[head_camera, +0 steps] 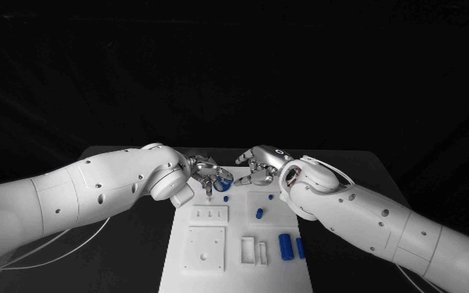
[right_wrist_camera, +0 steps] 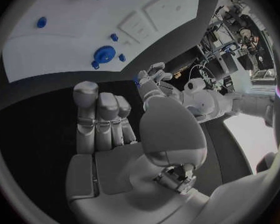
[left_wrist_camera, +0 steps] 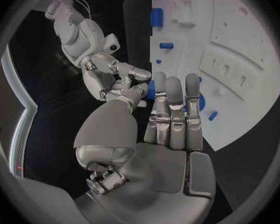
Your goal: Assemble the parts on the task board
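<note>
Head view first: my left hand (head_camera: 208, 173) and my right hand (head_camera: 258, 165) meet at the far end of the task board (head_camera: 217, 263), which lies along the middle of the black desk (head_camera: 137, 252). Beside my left fingers (head_camera: 207, 186) sits a round blue part (head_camera: 223, 185) at the board's far edge; whether I am touching it I cannot tell. In my left wrist view those fingers (left_wrist_camera: 173, 102) stand straight and close together above that same round part (left_wrist_camera: 199, 102), with another blue part held between them and the thumb. My right fingers (right_wrist_camera: 97, 115) rest side by side, loosely bent over the dark desk just off the board's edge, holding nothing. Further blue parts lie on the board: a small one (head_camera: 260, 213) mid-board and two cylinders (head_camera: 285, 247) near its right edge.
</note>
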